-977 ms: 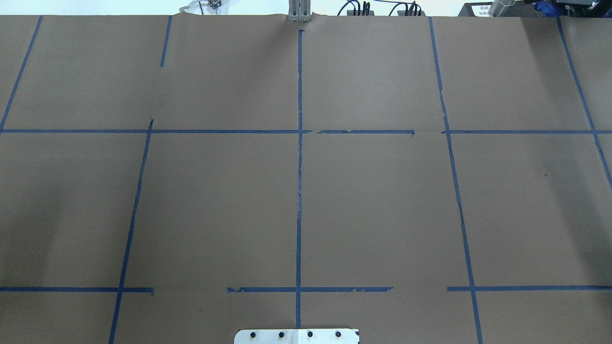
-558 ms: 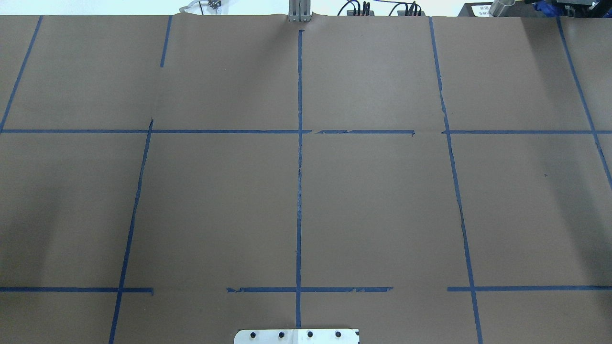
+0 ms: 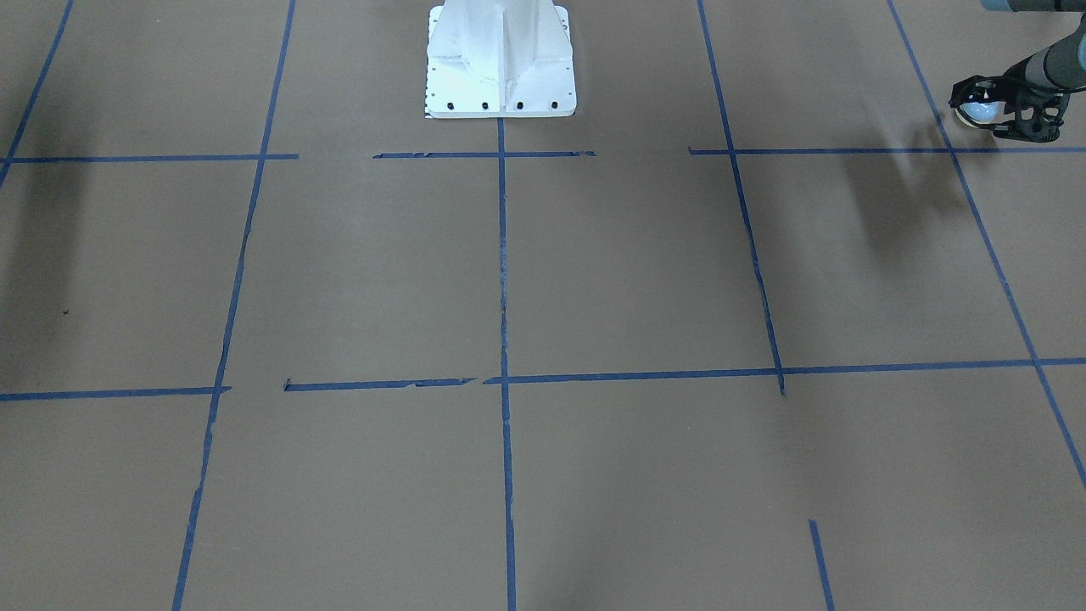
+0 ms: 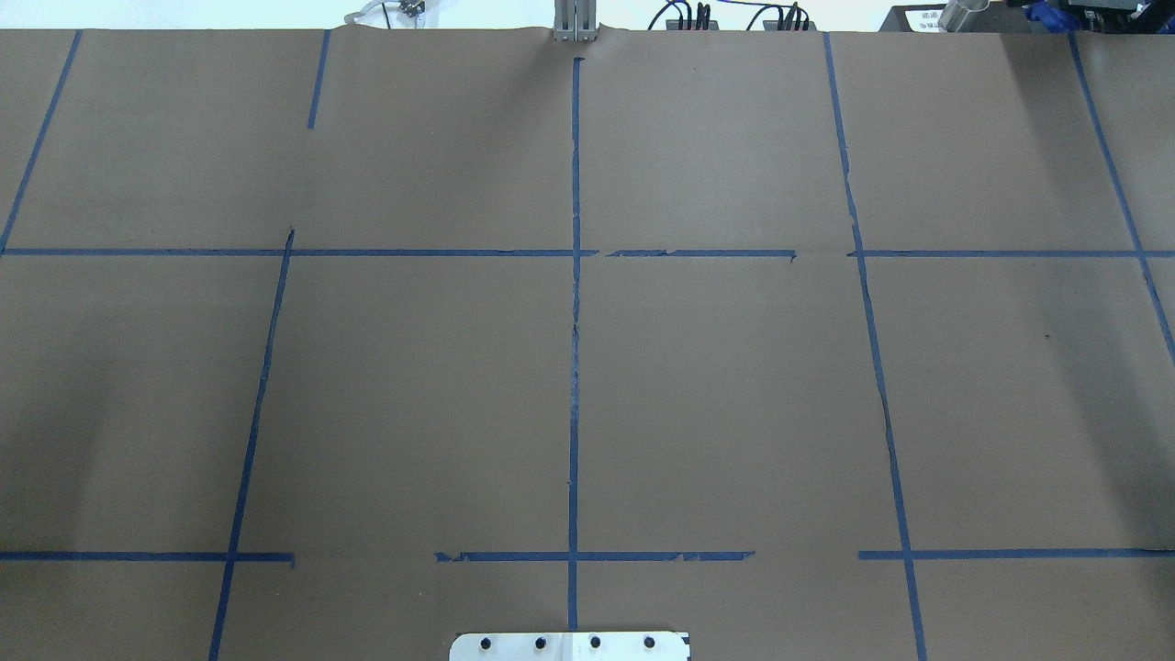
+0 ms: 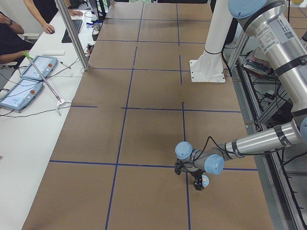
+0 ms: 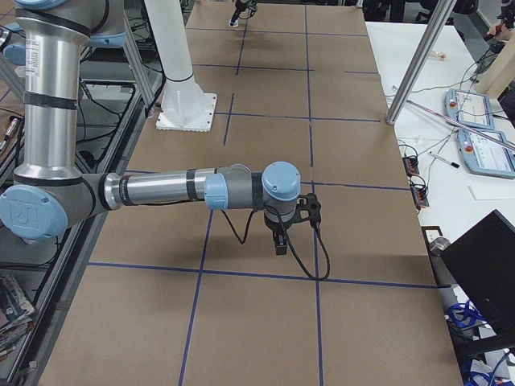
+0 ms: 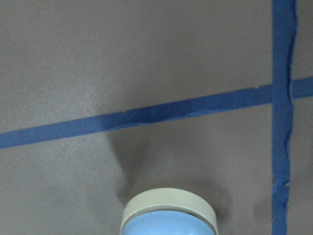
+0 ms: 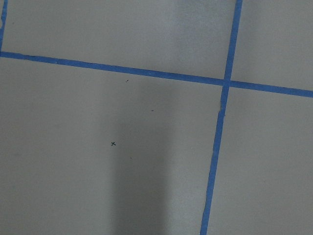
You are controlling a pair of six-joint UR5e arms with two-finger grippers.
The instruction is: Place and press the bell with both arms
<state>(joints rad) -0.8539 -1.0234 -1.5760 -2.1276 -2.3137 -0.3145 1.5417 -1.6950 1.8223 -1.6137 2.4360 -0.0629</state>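
brown paper point(image 4: 734, 413) covers the table, crossed by a grid of blue tape point(image 4: 575, 367). seen from the table's left end, the nearest thing is the left gripper point(image 3: 984, 109), well apart from the white pedestal point(image 5: 208, 72) on the robot's left side. its black fingers are spread near the bell point(image 7: 168, 216), whose cream base ring faces the wrist camera. the bell sits near a tape crossing, and its shadow falls on the paper beside it. beyond the pedestal, well apart on the robot's right side, the right gripper point(image 6: 279, 239) points down over the paper. whether it is spread or pressed together, i cannot tell. its wrist camera shows only paper, a tape crossing and a tiny x mark point(image 8: 113, 143).
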